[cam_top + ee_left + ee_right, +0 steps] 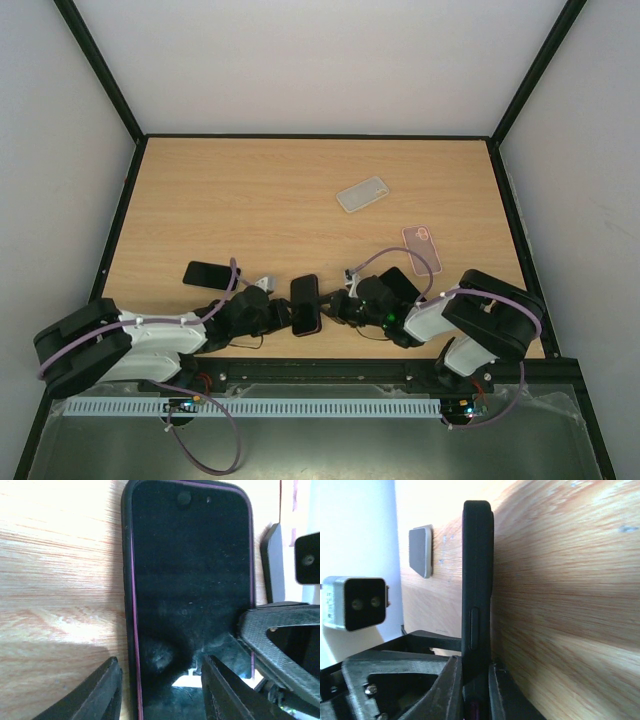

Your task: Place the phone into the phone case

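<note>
A black phone [305, 303] is held screen up just above the table, near its front edge, seated in a dark phone case with a thin purple line round the screen [190, 580]. My right gripper [330, 306] is at its right side. In the right wrist view the phone [477, 580] is edge-on and the right gripper [476, 672] is shut on its near end. My left gripper [283, 318] is at the phone's left side. It stands open [161, 662], one finger over the table beside the case and the other above the screen.
A second black phone [205, 273] lies to the left beyond the left arm. A third dark phone [400, 283] lies by the right arm. A clear case [362, 194] and a pink case [421, 248] lie further back on the right.
</note>
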